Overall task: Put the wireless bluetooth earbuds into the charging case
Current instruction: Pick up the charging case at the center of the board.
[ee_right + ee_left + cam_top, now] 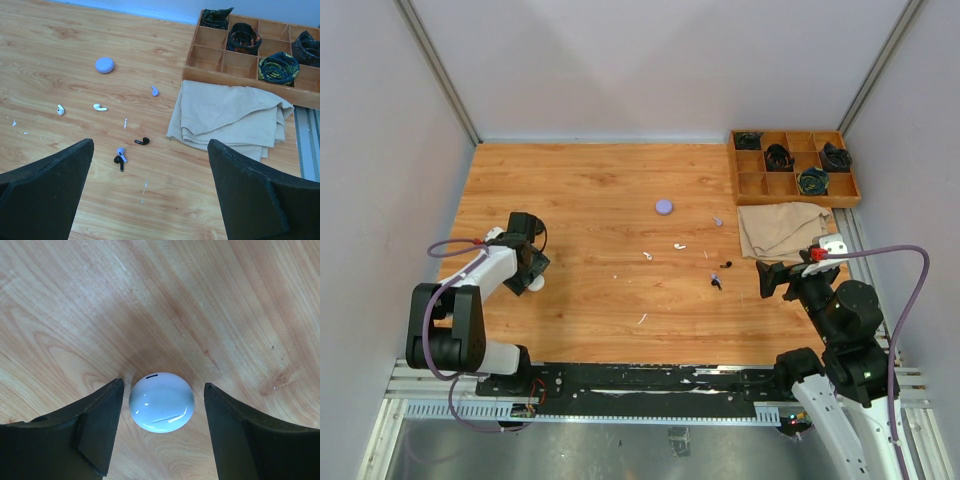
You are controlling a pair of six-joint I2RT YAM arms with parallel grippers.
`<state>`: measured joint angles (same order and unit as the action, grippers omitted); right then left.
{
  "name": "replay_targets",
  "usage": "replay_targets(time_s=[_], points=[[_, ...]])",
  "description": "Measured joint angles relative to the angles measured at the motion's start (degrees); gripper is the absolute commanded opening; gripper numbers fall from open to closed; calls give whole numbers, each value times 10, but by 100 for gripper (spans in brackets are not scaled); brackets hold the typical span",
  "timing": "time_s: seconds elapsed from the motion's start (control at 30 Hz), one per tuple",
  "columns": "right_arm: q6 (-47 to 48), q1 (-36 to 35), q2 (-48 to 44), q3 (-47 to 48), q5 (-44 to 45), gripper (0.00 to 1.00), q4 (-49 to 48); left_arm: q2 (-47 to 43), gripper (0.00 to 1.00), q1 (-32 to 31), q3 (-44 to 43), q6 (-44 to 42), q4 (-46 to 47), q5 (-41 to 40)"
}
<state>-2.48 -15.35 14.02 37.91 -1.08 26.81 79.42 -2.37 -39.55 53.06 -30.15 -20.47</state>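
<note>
A white round charging case [161,401] lies shut on the wood between the fingers of my left gripper [164,386], which is open with a narrow gap on each side. From above, that case [536,284] sits at the table's left, under the left gripper [530,268]. A lilac round case [104,65] lies mid-table. The earbuds are scattered loose: two white [60,109] [100,107], a lilac one [155,91], a black one [142,141], and a lilac one [121,154] touching a black one [118,161]. My right gripper [150,150] hovers open and empty, nearer than them.
A folded beige cloth [230,117] lies right of the earbuds. Behind it stands a wooden compartment tray [210,55] holding rolled dark patterned cloths. Small white scraps [125,123] dot the wood. Grey walls close in the table on three sides.
</note>
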Motion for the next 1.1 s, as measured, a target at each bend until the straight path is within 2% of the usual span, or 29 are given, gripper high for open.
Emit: replay_targets(time_s=[0.2, 0.53, 0.77, 0.9, 1.1], points=[[0, 0, 0, 0, -7, 99, 0, -1, 56, 0, 1, 2, 5, 4], [-7, 0, 41, 1, -90, 99, 0, -55, 46, 0, 39, 9, 37, 76], [-26, 0, 113, 7, -194, 99, -9, -123, 45, -20, 68, 41, 76, 154], [-52, -9, 130, -11, -226, 99, -61, -146, 45, -52, 69, 74, 109, 188], [-84, -90, 182, -47, -211, 99, -146, -164, 46, -122, 72, 141, 166, 210]])
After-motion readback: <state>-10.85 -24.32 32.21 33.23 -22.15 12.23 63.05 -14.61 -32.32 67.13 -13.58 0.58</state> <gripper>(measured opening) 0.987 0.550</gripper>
